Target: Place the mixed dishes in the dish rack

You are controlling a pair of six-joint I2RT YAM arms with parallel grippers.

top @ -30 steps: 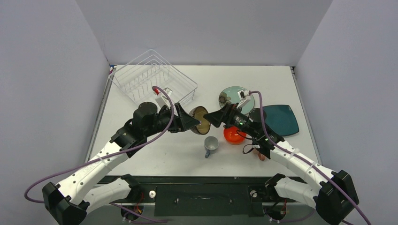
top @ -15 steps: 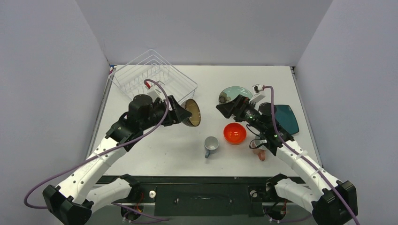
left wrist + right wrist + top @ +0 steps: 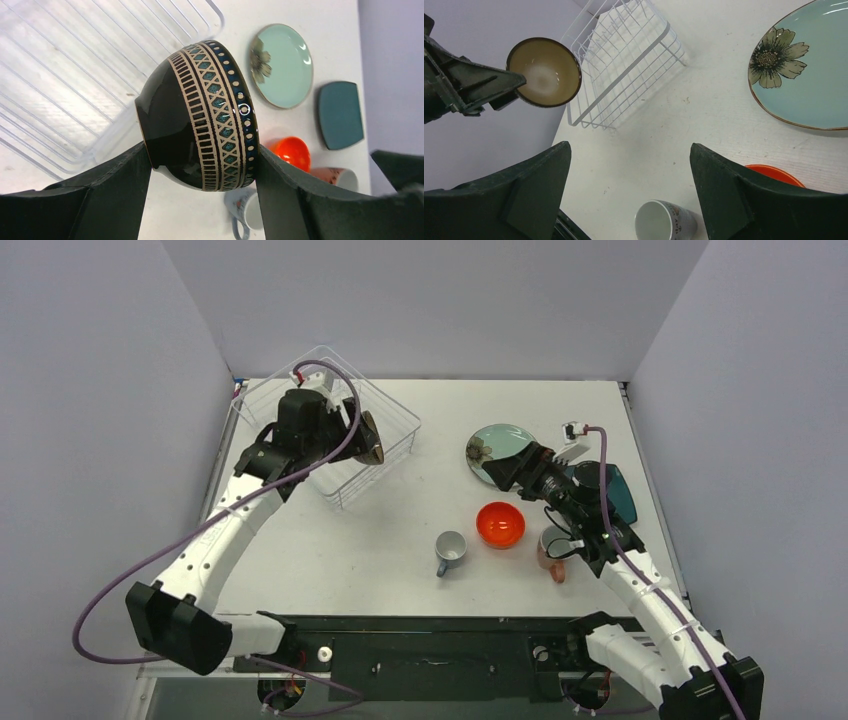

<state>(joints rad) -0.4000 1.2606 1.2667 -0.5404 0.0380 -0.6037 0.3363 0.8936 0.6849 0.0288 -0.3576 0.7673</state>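
My left gripper (image 3: 362,440) is shut on the brown bowl (image 3: 200,115), held on its side in the air over the near right part of the white wire dish rack (image 3: 300,405); its beige inside shows in the right wrist view (image 3: 544,72). My right gripper (image 3: 512,468) is open and empty, above the table by the pale-teal flower plate (image 3: 490,445). The orange-red bowl (image 3: 500,524), grey-blue mug (image 3: 449,552), pink mug (image 3: 553,550) and dark-teal square plate (image 3: 618,495) stand on the table.
The rack (image 3: 624,55) stands at the far left corner beside the left wall. White table (image 3: 420,570) between the rack and the grey-blue mug (image 3: 666,220). The orange-red bowl's rim (image 3: 776,175) lies by my right finger.
My left gripper has carried the brown bowl from the table's middle back and left to above the rack. My right gripper has let go of it and drawn back to the right.
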